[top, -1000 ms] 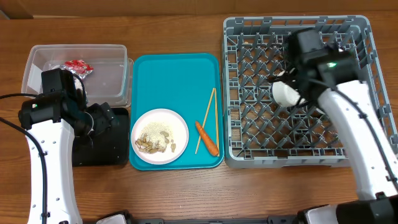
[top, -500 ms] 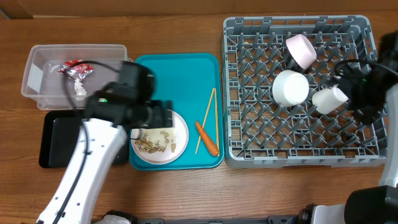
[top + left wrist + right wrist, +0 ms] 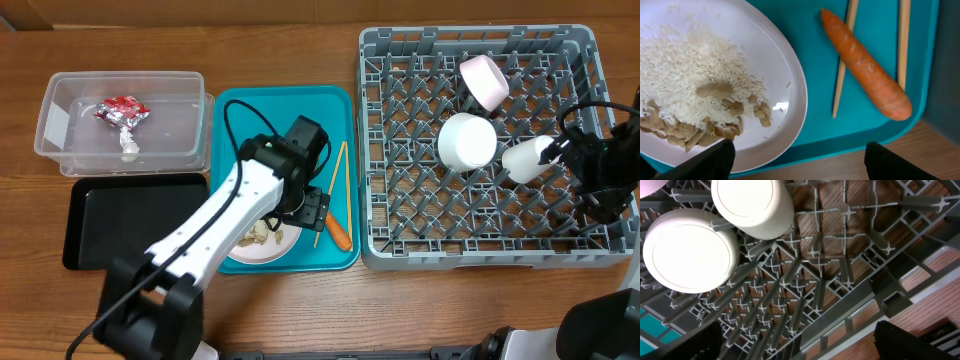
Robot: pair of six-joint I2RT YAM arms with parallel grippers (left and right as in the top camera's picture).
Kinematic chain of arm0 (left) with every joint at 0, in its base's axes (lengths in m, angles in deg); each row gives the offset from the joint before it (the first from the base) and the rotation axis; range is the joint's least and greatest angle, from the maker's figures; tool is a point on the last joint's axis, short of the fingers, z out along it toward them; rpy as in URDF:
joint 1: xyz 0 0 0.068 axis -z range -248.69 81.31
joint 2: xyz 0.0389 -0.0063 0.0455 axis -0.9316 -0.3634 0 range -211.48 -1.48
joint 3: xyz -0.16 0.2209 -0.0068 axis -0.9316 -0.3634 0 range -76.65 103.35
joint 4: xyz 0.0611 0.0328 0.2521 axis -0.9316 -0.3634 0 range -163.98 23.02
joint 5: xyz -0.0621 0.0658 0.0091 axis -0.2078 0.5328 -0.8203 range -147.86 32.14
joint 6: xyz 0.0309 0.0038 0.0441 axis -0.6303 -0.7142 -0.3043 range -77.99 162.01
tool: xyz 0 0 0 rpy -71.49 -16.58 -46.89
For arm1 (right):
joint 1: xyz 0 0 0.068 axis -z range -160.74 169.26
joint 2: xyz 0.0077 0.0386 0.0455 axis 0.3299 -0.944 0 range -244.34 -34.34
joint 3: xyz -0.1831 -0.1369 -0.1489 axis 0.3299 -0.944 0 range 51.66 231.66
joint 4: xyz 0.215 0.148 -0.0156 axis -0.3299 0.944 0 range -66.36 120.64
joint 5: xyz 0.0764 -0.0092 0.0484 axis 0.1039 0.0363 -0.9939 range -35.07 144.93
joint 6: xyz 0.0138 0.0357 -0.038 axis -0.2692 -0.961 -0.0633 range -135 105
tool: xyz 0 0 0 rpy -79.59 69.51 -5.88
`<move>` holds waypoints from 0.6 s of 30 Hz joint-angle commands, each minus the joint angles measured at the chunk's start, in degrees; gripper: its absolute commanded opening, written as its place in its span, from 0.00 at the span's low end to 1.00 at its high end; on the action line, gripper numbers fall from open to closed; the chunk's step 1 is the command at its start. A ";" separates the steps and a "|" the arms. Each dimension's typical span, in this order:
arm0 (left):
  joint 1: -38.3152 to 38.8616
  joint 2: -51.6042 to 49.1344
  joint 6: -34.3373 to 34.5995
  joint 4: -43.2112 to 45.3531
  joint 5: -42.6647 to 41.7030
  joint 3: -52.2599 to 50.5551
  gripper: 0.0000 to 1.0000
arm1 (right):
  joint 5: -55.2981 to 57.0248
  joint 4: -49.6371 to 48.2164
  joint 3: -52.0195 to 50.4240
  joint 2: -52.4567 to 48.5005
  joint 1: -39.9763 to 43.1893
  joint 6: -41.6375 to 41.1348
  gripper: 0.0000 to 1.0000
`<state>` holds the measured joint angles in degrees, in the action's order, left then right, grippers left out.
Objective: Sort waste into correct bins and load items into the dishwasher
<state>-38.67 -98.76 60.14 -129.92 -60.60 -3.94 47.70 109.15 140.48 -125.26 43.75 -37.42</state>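
Observation:
My left gripper [image 3: 316, 212] [image 3: 800, 162] is open and empty, low over the teal tray's front between the white plate [image 3: 250, 252] [image 3: 775, 60] and the orange carrot [image 3: 335, 230] [image 3: 865, 75]. The plate holds rice [image 3: 695, 70] and tan chunks of food [image 3: 700, 130]. Two chopsticks [image 3: 340, 185] [image 3: 842, 75] lie beside the carrot. The red wrapper [image 3: 122, 110] and tissue [image 3: 130, 148] lie in the clear tub [image 3: 60, 125]. The grey rack [image 3: 400, 150] [image 3: 840, 270] holds two bowls [image 3: 484, 80] [image 3: 467, 140] [image 3: 690, 250] and a cup [image 3: 527, 157] [image 3: 752, 205]. My right gripper [image 3: 600, 195] [image 3: 795, 342] is open and empty over the rack's right side.
The black tray [image 3: 130, 220] lies in front of the clear tub, left of the teal tray [image 3: 285, 110]. My left arm crosses the table's front from the lower left and covers part of the plate. Bare wooden table surrounds everything.
My left arm swung right from the black tray to the plate and carrot. My right arm drew back from the rack's middle to its right edge, leaving bowls and cup in the rack.

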 commanded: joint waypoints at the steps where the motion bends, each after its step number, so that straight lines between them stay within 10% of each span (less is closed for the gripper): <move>1: 0.24 -3.19 1.40 1.07 -0.15 0.09 0.85 | -0.13 -0.35 -0.15 1.18 0.00 0.37 1.00; 12: -1.97 -0.28 8.35 -0.90 7.45 0.15 0.81 | 0.13 -0.33 -0.15 1.18 0.00 0.37 1.00; 18: -11.50 4.48 9.55 -1.81 9.29 0.15 0.56 | 0.31 -0.37 -0.15 1.18 0.02 0.37 1.00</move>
<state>-44.09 -98.25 67.29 -131.43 -54.55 -3.97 47.75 109.06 140.48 -125.26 43.75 -37.42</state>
